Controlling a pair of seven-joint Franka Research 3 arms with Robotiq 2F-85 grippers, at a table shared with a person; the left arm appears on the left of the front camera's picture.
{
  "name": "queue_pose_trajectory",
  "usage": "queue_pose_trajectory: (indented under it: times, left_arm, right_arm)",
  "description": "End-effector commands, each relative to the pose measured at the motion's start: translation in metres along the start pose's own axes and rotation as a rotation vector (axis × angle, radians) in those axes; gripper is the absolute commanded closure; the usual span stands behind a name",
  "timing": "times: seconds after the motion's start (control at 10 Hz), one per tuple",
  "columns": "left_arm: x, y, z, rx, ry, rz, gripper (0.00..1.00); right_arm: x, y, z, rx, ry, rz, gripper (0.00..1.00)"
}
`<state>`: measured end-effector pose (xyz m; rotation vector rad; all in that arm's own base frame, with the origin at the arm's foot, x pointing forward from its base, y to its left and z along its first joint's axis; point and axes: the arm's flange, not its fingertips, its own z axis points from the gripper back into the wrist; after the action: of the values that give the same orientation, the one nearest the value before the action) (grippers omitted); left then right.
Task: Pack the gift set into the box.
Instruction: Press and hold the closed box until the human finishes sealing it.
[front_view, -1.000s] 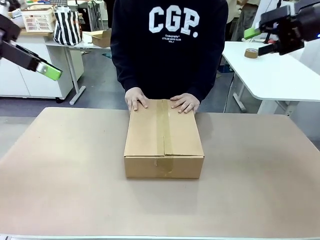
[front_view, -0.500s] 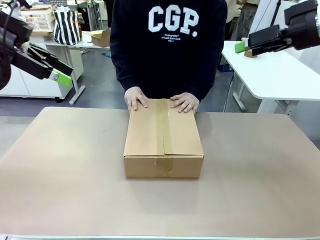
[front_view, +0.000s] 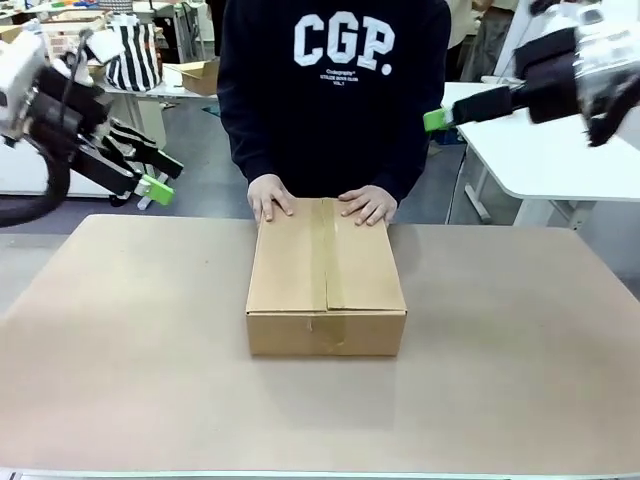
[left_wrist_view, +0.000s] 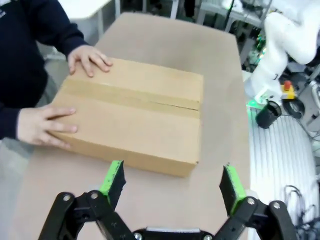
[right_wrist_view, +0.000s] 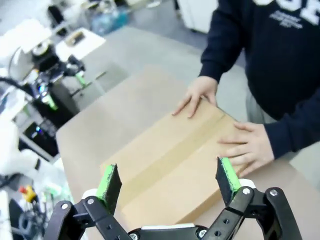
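Brown box (front_view: 326, 277) closed, taped along top seam.

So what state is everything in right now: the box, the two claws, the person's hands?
box: closed, flaps down, lying flat on the table.
tape: stuck along the box's top seam.
left claw: open, empty, up in the air.
right claw: open, empty, up in the air.
person's hands: both resting flat on the box's far end.
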<state>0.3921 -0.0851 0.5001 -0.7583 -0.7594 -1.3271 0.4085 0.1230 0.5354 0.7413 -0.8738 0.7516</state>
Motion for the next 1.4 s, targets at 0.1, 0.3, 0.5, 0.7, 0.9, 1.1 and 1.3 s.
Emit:
queue_pose_trajectory:
  times: [0.1, 0.3, 0.5, 0.7, 0.9, 1.1, 1.3]
  left_arm:
    - [-0.031, 0.053, -0.036, -0.012, -0.121, -0.06, 0.0]
    - [-0.036, 0.058, -0.086, -0.007, -0.202, -0.125, 0.0]
    - [-0.014, 0.046, -0.094, -0.122, 0.053, 0.054, 0.0]
    - [-0.041, 0.057, -0.091, -0.027, -0.157, -0.092, 0.0]
    - [-0.03, 0.057, -0.136, -0.052, -0.096, -0.123, 0.0]
    - [-0.038, 0.062, -0.164, -0.122, -0.126, -0.206, 0.0]
    - [-0.044, 0.063, -0.176, -0.186, -0.127, -0.253, 0.0]
  right_arm:
    - [-0.039, -0.057, -0.069, 0.089, -0.015, 0.137, 0.0]
    - [-0.071, -0.055, -0.113, 0.142, 0.027, 0.153, 0.0]
    - [-0.07, -0.058, -0.095, 0.122, 0.03, 0.123, 0.0]
    - [-0.086, -0.05, -0.122, 0.153, 0.083, 0.122, 0.0]
    - [-0.08, -0.042, -0.166, 0.513, 0.137, 0.642, 0.0]
    - [-0.108, -0.057, -0.181, 0.65, 0.036, 0.884, 0.0]
    - [-0.129, -0.064, -0.198, 0.697, 0.038, 0.946, 0.0]
